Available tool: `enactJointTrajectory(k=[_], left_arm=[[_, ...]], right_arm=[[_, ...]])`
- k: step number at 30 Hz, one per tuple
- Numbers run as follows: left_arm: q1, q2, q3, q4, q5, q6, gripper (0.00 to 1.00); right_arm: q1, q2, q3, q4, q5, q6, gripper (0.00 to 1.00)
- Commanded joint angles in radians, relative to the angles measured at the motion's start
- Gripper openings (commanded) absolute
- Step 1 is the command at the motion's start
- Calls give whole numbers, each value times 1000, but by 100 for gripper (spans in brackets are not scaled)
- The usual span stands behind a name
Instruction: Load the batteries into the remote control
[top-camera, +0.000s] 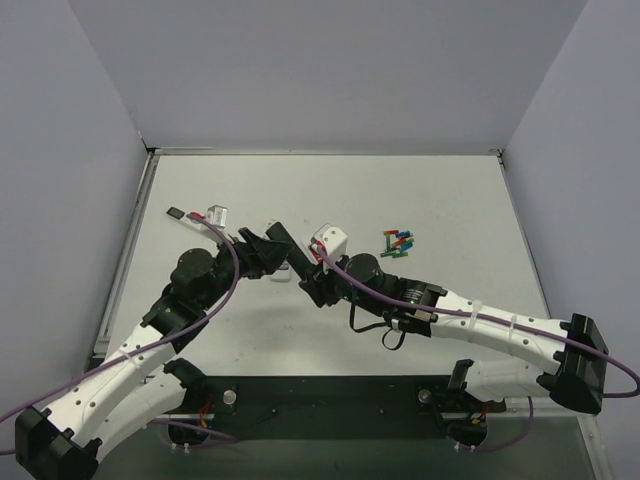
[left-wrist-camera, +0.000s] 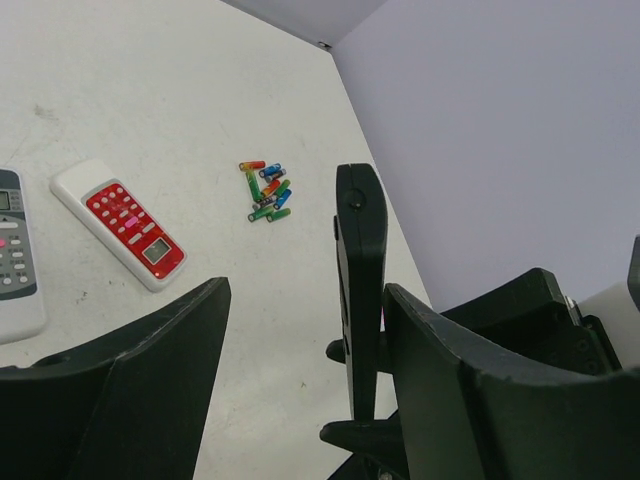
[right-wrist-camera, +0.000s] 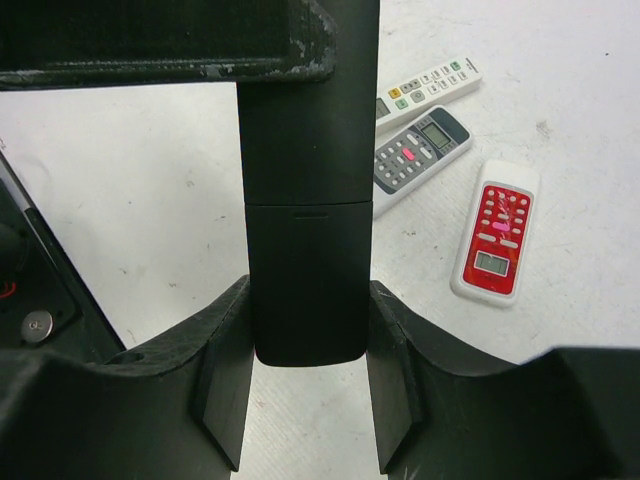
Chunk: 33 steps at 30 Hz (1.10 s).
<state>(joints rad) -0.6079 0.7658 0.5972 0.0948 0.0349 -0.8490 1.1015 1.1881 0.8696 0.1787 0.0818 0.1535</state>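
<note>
The batteries (top-camera: 398, 243) lie in a small green, red and blue heap on the table, right of both grippers; they also show in the left wrist view (left-wrist-camera: 266, 192). The long white remote control (right-wrist-camera: 430, 82) lies flat on the table, partly hidden behind a black flat handset (right-wrist-camera: 308, 240). My right gripper (right-wrist-camera: 310, 300) is shut on the lower end of that handset, whose plain back with a cover seam faces the camera. My left gripper (left-wrist-camera: 305, 300) is open around the same handset (left-wrist-camera: 358, 290), seen edge-on close against the right finger. Both grippers meet mid-table (top-camera: 290, 258).
A grey-faced remote (right-wrist-camera: 415, 155) and a white remote with a red face (right-wrist-camera: 495, 230) lie beside the white one; both also show in the left wrist view, the red-faced one (left-wrist-camera: 118, 223) and the grey-faced one (left-wrist-camera: 12, 250). A small dark object (top-camera: 175, 212) lies at the far left.
</note>
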Motion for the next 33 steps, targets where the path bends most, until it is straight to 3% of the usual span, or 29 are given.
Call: enactJointTrajectory(k=[1, 6, 8, 13, 14, 15, 17, 18, 21, 24, 27, 33], left_arm=[[-10, 0, 0, 71, -27, -19, 72], [-19, 29, -17, 117, -27, -41, 69], [-23, 43, -22, 134, -47, -50, 63], [-27, 52, -14, 137, -53, -45, 37], [-29, 50, -14, 135, -56, -44, 24], [-29, 49, -16, 135, -61, -42, 19], [-30, 44, -14, 118, -66, -41, 4], [-30, 43, -14, 111, -67, -41, 0], [-30, 36, 13, 15, -90, -21, 0], [-30, 26, 36, -53, -116, -10, 0], [-30, 15, 52, -85, -127, -5, 0], [-30, 13, 64, -93, -116, -13, 0]], right_arm=[[14, 25, 39, 85, 44, -8, 0], [20, 45, 42, 97, 44, -2, 0], [23, 48, 43, 100, 44, -2, 0], [26, 51, 42, 90, 47, 0, 0], [26, 48, 42, 85, 47, -2, 0], [26, 48, 45, 81, 42, 3, 3], [26, 45, 52, 52, 33, 6, 22], [26, 41, 66, 38, 26, 11, 36], [26, 31, 100, -45, 21, 17, 60], [26, 28, 135, -105, 22, 17, 70], [24, 45, 173, -131, 21, 3, 76], [23, 114, 236, -166, -17, -11, 77]])
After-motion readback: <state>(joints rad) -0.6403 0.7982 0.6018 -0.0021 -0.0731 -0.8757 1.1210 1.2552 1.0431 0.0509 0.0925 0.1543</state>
